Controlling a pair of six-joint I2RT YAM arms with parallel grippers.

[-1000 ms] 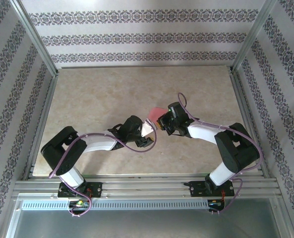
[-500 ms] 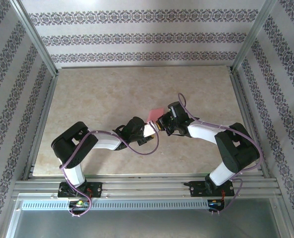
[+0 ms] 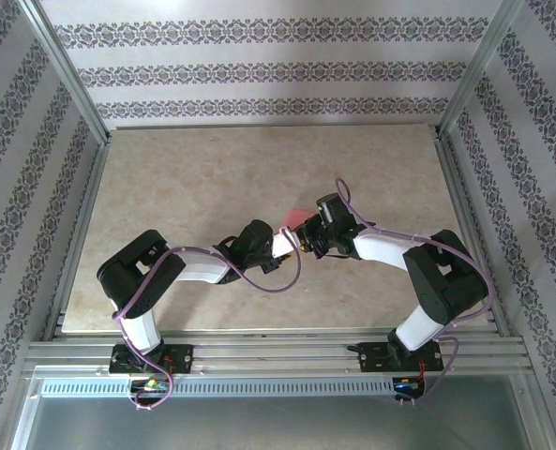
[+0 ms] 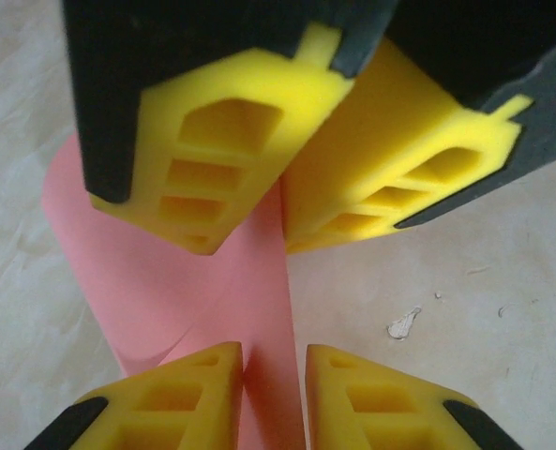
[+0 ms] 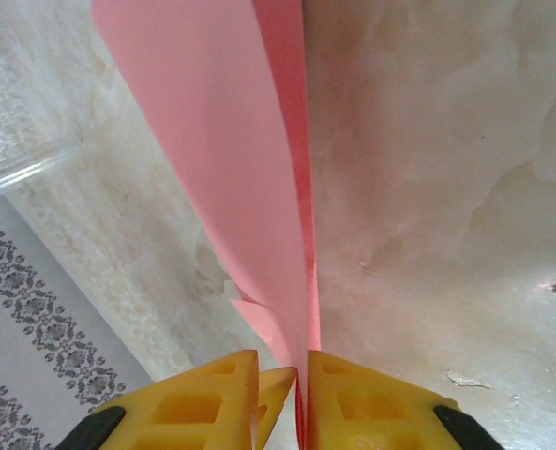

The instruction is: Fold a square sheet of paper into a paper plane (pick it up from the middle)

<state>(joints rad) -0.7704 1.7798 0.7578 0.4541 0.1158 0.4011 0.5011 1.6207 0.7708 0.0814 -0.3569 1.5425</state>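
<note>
My right claw (image 5: 301,394) is closed on the paper (image 5: 212,141), which stands on edge and runs out ahead of it, above the tabletop (image 5: 428,187). My left claw (image 4: 274,398) faces it nose to nose, a finger on each side of the same doubled paper; whether it truly clamps I cannot tell. I judge this a creasing step. To do it well: right pinch firm, left fingers square on the fold, edges matched, then a slow slide without tugging, since thin paper skews or tears.

Beige marbled table (image 3: 193,178); patterned walls (image 3: 259,70) (striped floral).
</note>
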